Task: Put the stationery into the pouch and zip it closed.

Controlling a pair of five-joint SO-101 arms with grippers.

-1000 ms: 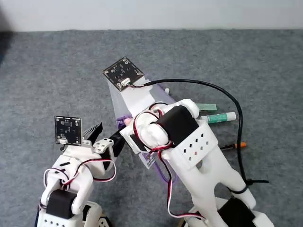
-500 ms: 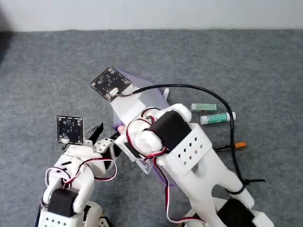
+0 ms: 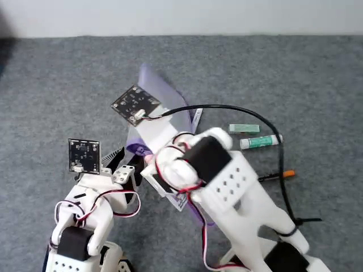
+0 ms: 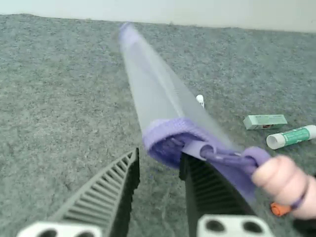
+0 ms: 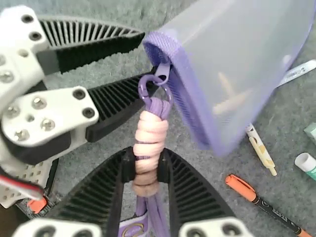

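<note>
The translucent purple pouch (image 3: 161,93) hangs tilted off the table, its far end raised. My right gripper (image 5: 147,163) is shut on the pink coiled charm (image 5: 148,133) hooked to the zipper pull (image 5: 160,74). My left gripper (image 4: 159,163) is open, its fingers on either side of the pouch's purple zipper end (image 4: 168,136). On the grey table to the right lie a green eraser box (image 3: 244,128), a green glue stick (image 3: 261,141), an orange pen (image 3: 276,175) and a white pen (image 3: 197,117). A pale shape (image 5: 232,101) shows through the pouch wall.
The grey felt table (image 3: 68,85) stretches open to the far left and far right. The right arm's black cable (image 3: 281,136) arcs over the stationery. Both arm bases stand at the near edge.
The right arm has moved only a little, and the pouch's far end now shows past the wrist camera. The left arm has hardly moved.
</note>
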